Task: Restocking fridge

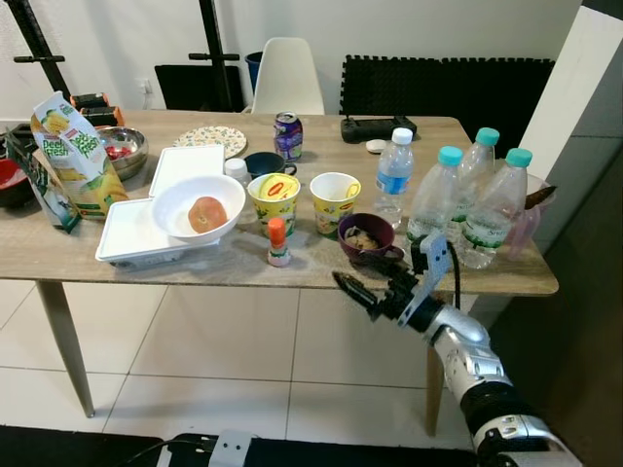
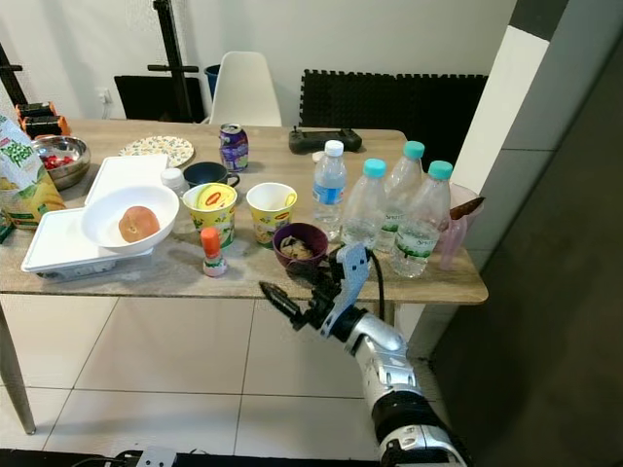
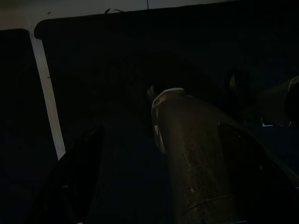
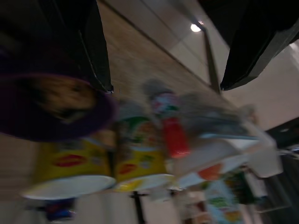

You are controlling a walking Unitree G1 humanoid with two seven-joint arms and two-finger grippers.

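My right gripper (image 1: 368,274) hovers at the table's front edge, just before a purple bowl (image 1: 365,235) of food. It is open, and the right wrist view shows its two fingers (image 4: 96,51) wide apart with nothing between them. Several water bottles (image 1: 435,199) with teal or white caps stand at the table's right end. Two yellow noodle cups (image 1: 274,199) and a small orange-capped bottle (image 1: 278,243) sit left of the bowl. A purple can (image 1: 287,135) stands further back. The left arm hangs idle in the dark, and its gripper (image 3: 163,186) looks open.
A white bowl holding a fruit (image 1: 205,214) rests on a white tray (image 1: 127,233). A snack bag (image 1: 73,156) and a metal bowl (image 1: 127,148) are at the left. A white chair (image 1: 287,78) stands behind the wooden table (image 1: 175,268). A dark wall (image 2: 565,243) rises on the right.
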